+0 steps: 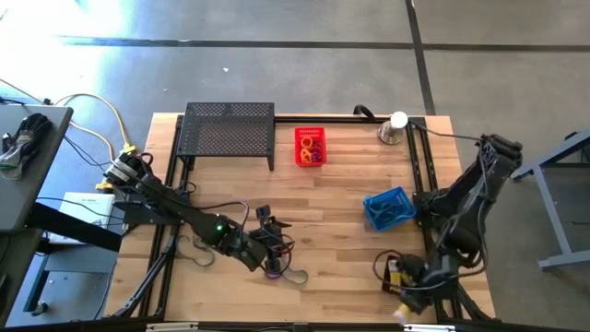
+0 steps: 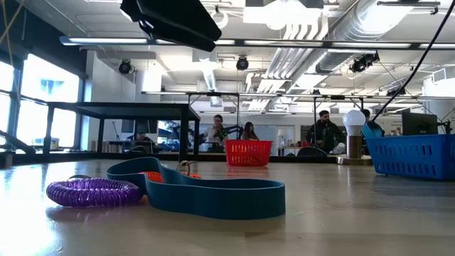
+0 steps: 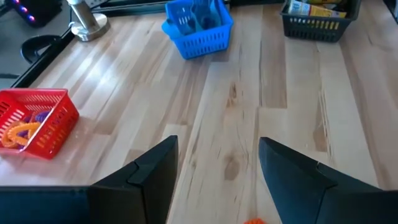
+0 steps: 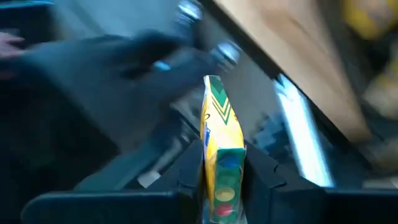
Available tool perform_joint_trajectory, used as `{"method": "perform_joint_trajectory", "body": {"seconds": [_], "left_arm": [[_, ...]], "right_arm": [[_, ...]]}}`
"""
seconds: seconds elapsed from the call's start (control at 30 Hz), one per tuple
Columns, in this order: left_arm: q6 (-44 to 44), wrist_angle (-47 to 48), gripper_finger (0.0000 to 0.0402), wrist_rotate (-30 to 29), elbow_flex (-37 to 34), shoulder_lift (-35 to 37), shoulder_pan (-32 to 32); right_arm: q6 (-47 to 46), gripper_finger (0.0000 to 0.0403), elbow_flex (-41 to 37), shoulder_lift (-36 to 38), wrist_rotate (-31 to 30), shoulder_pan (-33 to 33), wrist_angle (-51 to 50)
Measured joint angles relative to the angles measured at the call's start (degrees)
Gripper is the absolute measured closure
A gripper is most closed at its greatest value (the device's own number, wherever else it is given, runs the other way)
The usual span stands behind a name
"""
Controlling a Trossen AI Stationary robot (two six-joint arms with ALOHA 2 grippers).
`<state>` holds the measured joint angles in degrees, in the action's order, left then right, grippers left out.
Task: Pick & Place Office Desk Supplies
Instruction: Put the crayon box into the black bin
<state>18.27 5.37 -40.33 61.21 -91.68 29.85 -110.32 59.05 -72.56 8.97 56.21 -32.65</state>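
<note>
My right gripper (image 4: 222, 158) is shut on a small yellow-and-green box (image 4: 214, 118) near the table's near right corner (image 1: 403, 314), beside a black basket (image 1: 396, 270) that holds more yellow boxes. My left gripper (image 3: 217, 158) stands open above bare wood left of centre (image 1: 274, 232). Just nearer than it, a purple coil loop (image 2: 92, 192), an orange loop (image 2: 151, 176) and a dark band loop (image 2: 206, 193) lie flat on the table. A red basket (image 1: 310, 146) at the back holds orange and purple loops. My right gripper pinches the box between its two fingers, one on each broad face, at the box's lower part (image 4: 224, 180). The box's other end (image 4: 213, 87) sticks out past the fingertips. The box stands on edge in the hold, lifted clear of the table.
A blue basket (image 1: 387, 207) stands right of centre. A black mesh shelf (image 1: 229, 134) stands at the far edge, a silver dome with a white ball (image 1: 395, 127) at the far right. Black frame rails (image 1: 426, 175) run along the table's sides. People sit in the room beyond (image 2: 323, 131).
</note>
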Motion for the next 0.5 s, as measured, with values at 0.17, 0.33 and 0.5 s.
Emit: {"method": "perform_joint_trajectory", "body": {"seconds": [0.17,0.33,0.5], "left_arm": [[2.13,-0.06,0.0185,0.01,0.00,-0.19,0.00],[3.30,-1.19,0.0185,1.08,0.00,-1.59,0.00],[6.54,-1.18,0.0185,1.26,0.02,-1.73,0.49]], "right_arm": [[-8.02,0.0345,-0.04,0.55,11.58,-0.11,-12.31],[-7.98,0.0344,-0.07,0.34,18.40,-4.09,-20.62],[-2.15,0.0344,-0.07,-1.22,27.08,-9.94,-24.18]]}}
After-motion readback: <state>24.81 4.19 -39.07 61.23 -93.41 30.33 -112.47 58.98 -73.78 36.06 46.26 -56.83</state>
